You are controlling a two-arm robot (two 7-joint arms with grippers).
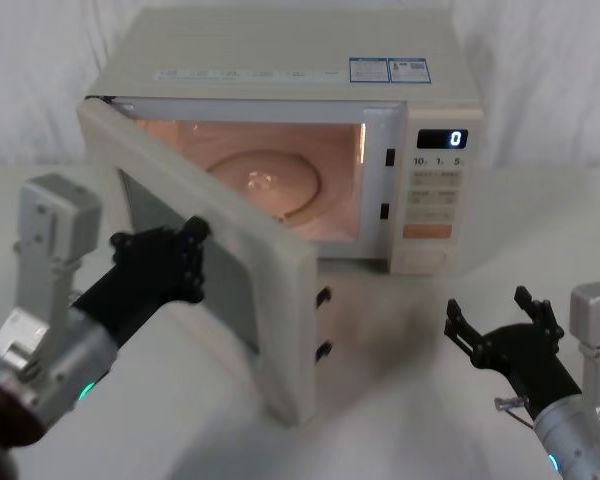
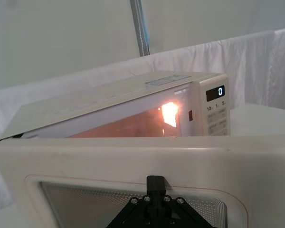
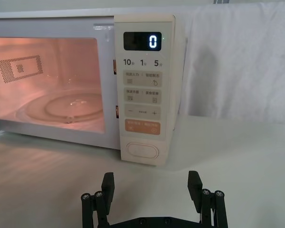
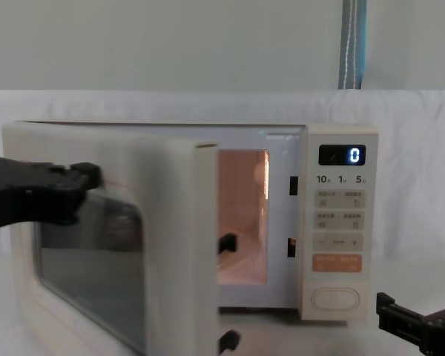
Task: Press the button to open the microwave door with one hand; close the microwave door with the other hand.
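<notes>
My left gripper (image 1: 170, 262) is stretched forward from the near left, its black fingers against the outer face of the microwave door (image 1: 230, 300), over the dark window; whether those fingers are parted or closed I cannot tell. The door stands partly open, hinged at the left and swung toward me. My right gripper (image 1: 500, 330) hangs low at the near right, well apart from the microwave (image 1: 280, 90), its fingers spread wide and holding nothing.

The right wrist view looks squarely at the control panel: the display reads "0", and the button (image 3: 141, 150) sits at the panel's bottom (below the orange key). The head view looks into the lit cavity, where the glass turntable (image 1: 265, 180) lies bare.
</notes>
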